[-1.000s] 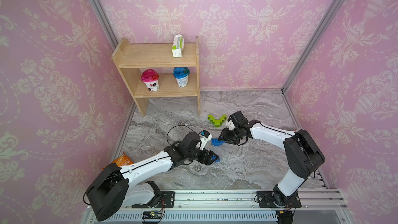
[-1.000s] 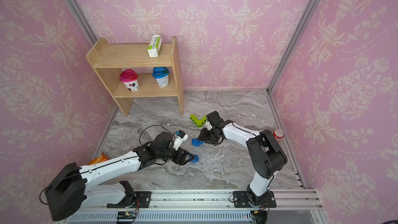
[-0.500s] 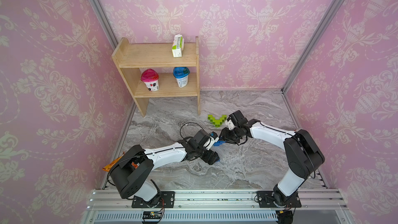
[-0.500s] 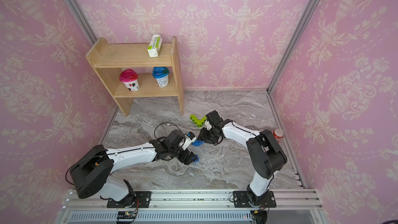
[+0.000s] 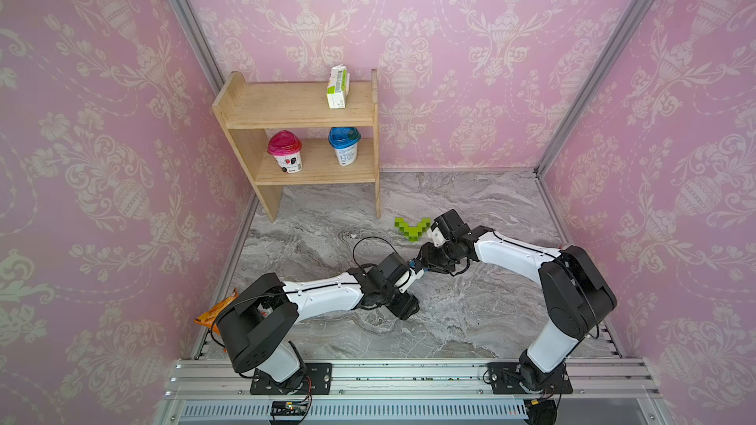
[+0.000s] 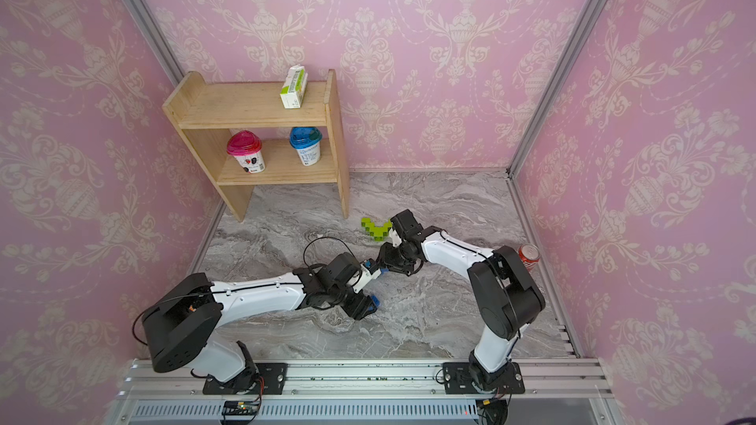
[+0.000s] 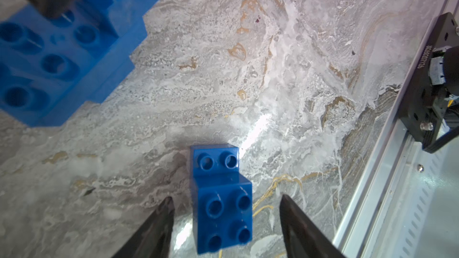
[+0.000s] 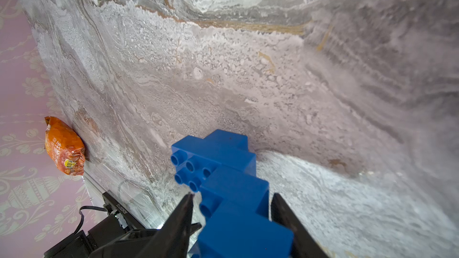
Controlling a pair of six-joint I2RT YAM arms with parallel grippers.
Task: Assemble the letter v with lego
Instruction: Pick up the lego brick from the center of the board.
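**Helper:** Where is everything now?

**Me:** A green V [image 5: 412,228] lies complete on the table [image 5: 470,320], near the shelf [image 5: 302,108]. My right gripper [image 8: 232,194] is closed on a blue stair [image 8: 223,165] of bricks and holds it near my left arm, off the table I think. A blue pair [image 7: 221,202], two bricks stepped together, lies on the table between the fingers [image 7: 159,224] of my left gripper [image 7: 226,197].

**Helper:** Does the left one hold it?

**Me:** No. The fingers stand open, one on each side, with a gap to the plastic on both sides.

**Helper:** How will it handle?

**Me:** I judge it light, hard and smooth, so it can slip or turn if I press on a corner. I would take it on the two flat side walls of the upper brick, square, not on the studs. The join is only a press fit; a crooked squeeze could open it.
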